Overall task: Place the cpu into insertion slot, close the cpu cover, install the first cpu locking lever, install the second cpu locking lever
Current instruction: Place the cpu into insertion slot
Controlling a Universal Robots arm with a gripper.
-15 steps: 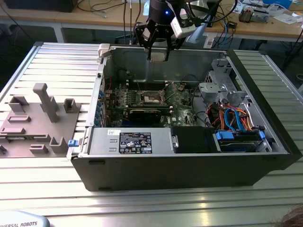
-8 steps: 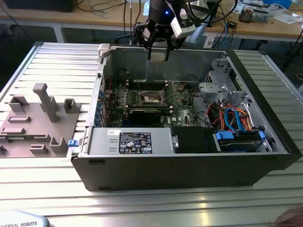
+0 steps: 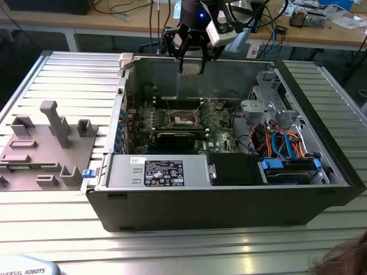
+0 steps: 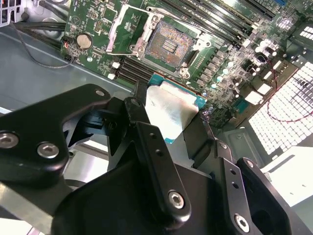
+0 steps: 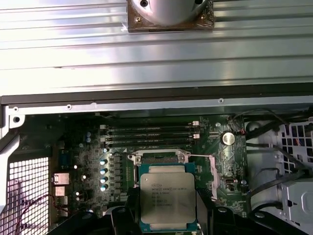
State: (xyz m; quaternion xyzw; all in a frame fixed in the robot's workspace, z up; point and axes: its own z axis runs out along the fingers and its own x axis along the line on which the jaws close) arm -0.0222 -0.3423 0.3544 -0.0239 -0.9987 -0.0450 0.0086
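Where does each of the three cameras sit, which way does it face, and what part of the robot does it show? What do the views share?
Exterior view: off the arm, looking down into the open computer case; the gripper hangs over it.
First wrist view: on the arm, facing down onto the green board; jaws flank the cpu.
Second wrist view: on the arm, slanting past black gripper links toward the insertion slot.
Shared: both wrist views show the cpu in the jaws, apart from the slot.
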